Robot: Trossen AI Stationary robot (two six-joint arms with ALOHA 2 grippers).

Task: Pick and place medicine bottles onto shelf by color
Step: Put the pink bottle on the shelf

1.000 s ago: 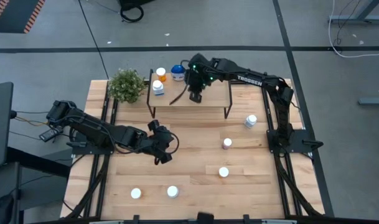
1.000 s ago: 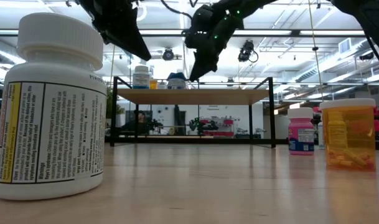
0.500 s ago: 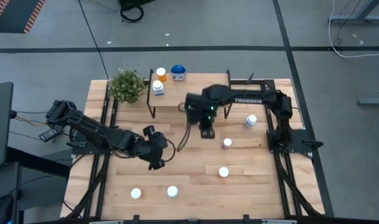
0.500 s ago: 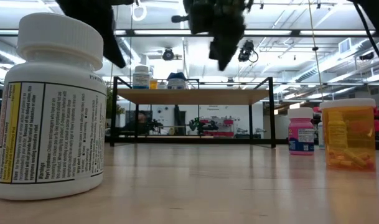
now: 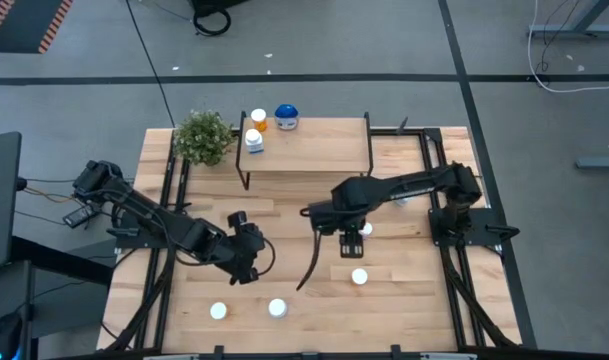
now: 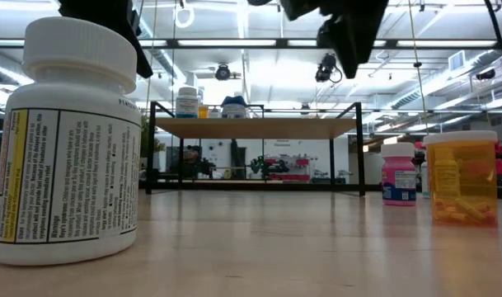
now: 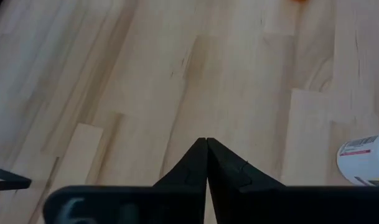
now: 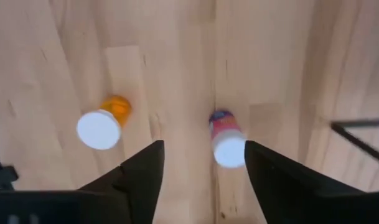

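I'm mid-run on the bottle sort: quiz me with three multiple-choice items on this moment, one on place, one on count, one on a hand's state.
1. The right hand hangs above:
A. the shelf
B. the pink bottle
C. the plant

2. Bottles standing on the shelf:
A. none
B. three
C. six

3. The left hand is:
A. shut and empty
B. wide open
C. shut on a bottle

Answers:
1 B: the right wrist view shows the pink bottle between its spread fingers.
2 B: the high view shows three at the shelf's left end.
3 A: its fingers meet over bare wood.
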